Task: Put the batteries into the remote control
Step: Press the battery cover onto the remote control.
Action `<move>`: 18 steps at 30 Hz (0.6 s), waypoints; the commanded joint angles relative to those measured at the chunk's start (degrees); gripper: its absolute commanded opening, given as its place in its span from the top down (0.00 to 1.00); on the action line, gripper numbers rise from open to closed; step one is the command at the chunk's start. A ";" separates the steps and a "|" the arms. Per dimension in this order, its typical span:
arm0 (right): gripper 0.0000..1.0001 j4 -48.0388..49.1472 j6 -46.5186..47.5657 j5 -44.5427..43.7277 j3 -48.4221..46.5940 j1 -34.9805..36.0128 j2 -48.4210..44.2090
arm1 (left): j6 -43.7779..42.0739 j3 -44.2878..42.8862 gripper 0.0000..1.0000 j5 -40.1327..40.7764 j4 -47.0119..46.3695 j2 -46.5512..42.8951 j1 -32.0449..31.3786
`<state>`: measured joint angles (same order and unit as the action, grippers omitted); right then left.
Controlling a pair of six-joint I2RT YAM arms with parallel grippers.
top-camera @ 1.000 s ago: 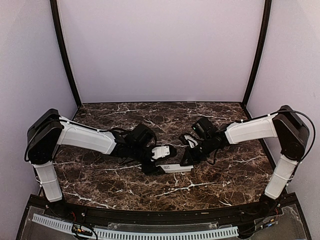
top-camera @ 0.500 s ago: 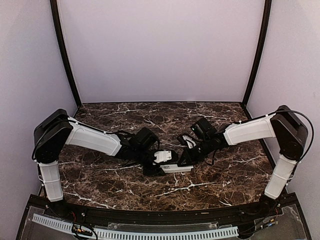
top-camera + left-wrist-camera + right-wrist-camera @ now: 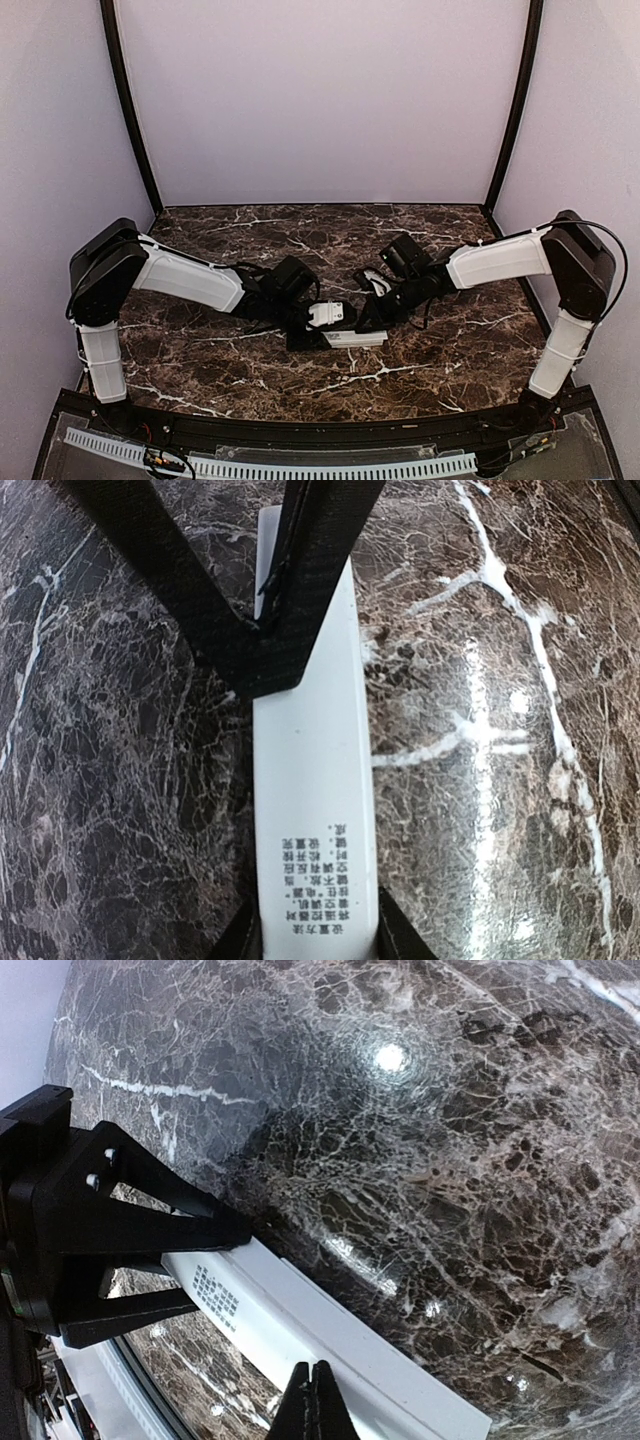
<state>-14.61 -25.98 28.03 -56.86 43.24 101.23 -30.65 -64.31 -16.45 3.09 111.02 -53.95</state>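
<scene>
White arm shells, black joints, black left pincer

White-veined brown marble tabletop glints with light; pale lilac walls behind it, black posts at its far corners.

white remote control, flat on marble table
</scene>
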 commanded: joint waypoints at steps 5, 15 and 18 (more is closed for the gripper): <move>1.00 -3.86 1.17 -1.22 -2.99 0.53 -2.84 | -0.37 -0.64 0.69 -0.44 1.16 0.25 -0.38; 1.00 -19.77 -2.49 -27.06 -2.78 0.51 -8.59 | -0.78 -0.42 0.68 0.07 1.51 0.35 -0.64; 1.00 -22.02 -3.17 -29.75 -3.02 0.59 -6.36 | -0.89 -0.45 0.68 0.32 1.50 0.34 -0.86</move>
<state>-29.50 -27.44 7.92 -59.05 43.27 92.53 -30.72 -64.36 -16.25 3.11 111.13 -54.15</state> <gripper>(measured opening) 0.003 0.321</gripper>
